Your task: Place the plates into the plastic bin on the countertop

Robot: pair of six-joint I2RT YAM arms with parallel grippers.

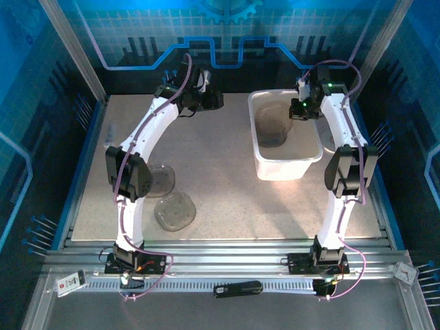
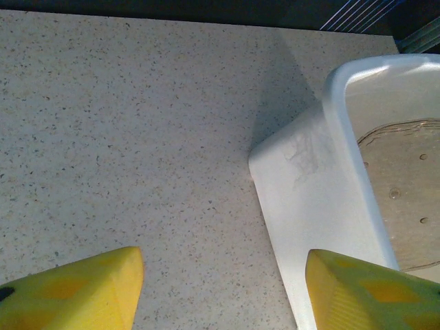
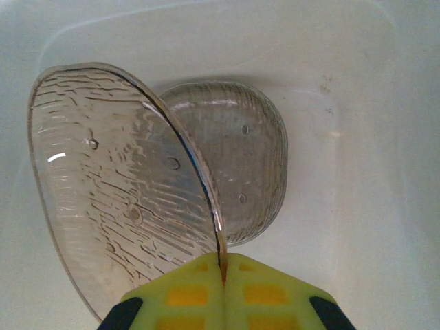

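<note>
Right jaws clamp a plate (image 3: pixel 124 185), lower edge hidden behind them; left jaws spread.

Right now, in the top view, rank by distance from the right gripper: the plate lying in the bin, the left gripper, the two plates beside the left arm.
1. Plate lying in the plastic bin, under the right gripper.
2. Left gripper, left of the bin.
3. Back countertop plate and front countertop plate, near left: too close to call.
</note>
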